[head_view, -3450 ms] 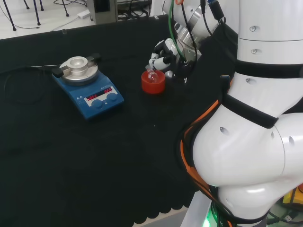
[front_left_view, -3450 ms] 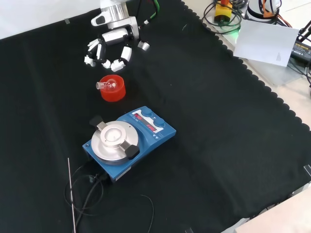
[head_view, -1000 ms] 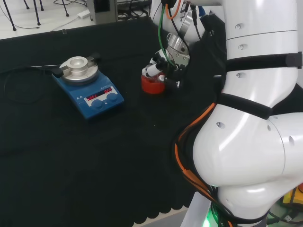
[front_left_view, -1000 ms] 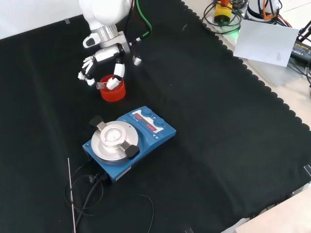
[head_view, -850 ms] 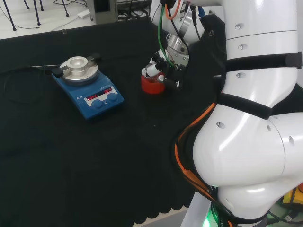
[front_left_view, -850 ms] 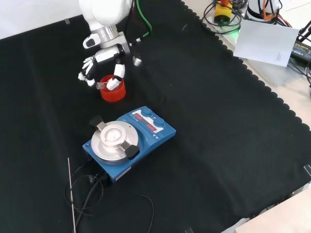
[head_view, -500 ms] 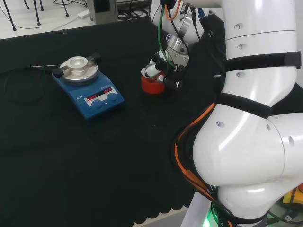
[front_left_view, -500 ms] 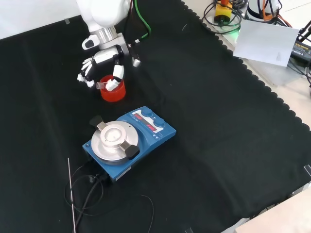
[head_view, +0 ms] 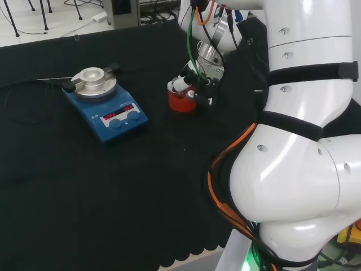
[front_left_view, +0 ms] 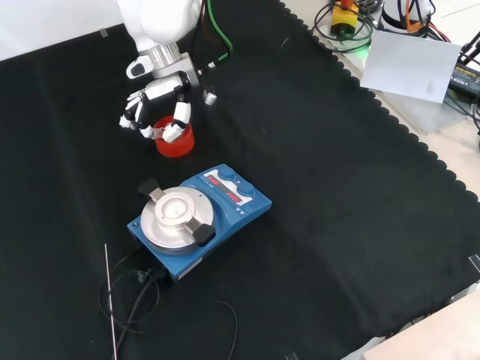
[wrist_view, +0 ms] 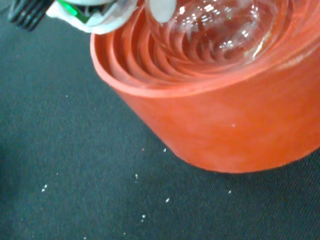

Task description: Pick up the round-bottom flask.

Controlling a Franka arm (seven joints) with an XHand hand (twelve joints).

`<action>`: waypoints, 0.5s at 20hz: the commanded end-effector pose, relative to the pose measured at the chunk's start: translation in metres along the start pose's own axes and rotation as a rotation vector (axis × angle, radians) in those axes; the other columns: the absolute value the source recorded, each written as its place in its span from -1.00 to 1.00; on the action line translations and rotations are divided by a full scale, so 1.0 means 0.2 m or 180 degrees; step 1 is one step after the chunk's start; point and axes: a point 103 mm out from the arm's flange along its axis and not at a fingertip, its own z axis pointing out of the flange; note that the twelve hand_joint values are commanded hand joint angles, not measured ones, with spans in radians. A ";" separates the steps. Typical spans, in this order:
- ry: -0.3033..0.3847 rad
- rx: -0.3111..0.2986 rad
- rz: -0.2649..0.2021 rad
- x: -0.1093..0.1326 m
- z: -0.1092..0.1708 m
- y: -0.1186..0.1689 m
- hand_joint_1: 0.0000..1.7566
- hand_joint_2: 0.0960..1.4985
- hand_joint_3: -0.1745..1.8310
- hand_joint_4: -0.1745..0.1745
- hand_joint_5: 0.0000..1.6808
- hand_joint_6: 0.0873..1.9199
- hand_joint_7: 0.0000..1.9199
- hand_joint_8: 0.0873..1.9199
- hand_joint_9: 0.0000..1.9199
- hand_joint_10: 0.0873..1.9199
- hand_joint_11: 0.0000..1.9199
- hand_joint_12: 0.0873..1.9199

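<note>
Round-bottom flask, clear glass, sits in the red ribbed ring stand on the black cloth, bulb down in the stand's stepped inside, neck lying over toward the left in front view. Hand is right over the stand, fingers curled down around the flask: 1 white fingertip on the bulb side, others by the neck at the stand's left rim. Looks closed round the flask, but actual contact on the glass is hard to tell. In wrist view a white fingertip pad lies against the bulb. Flask is not lifted, stand flat on the cloth. Blue hotplate stirrer with round metal top stands near the stand, lower in front view, apart from it. In head view the hand is at the stand, stirrer to the left
</note>
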 end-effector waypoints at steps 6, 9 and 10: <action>0.0031 -0.0152 -0.0012 0.00 -0.02 -0.02 0.18 -0.02 -0.25 0.96 0.26 -0.02 -0.69 -0.46 -0.46 -0.43 -0.91 0.41; 0.0029 -0.0192 -0.0007 0.01 -0.04 -0.03 0.21 -0.10 -0.13 1.00 0.29 0.02 -0.67 -0.48 -0.41 -0.45 -0.88 0.40; 0.0040 -0.0204 -0.0014 0.02 -0.04 -0.03 0.22 -0.14 -0.08 1.00 0.29 0.03 -0.66 -0.48 -0.40 -0.45 -0.87 0.40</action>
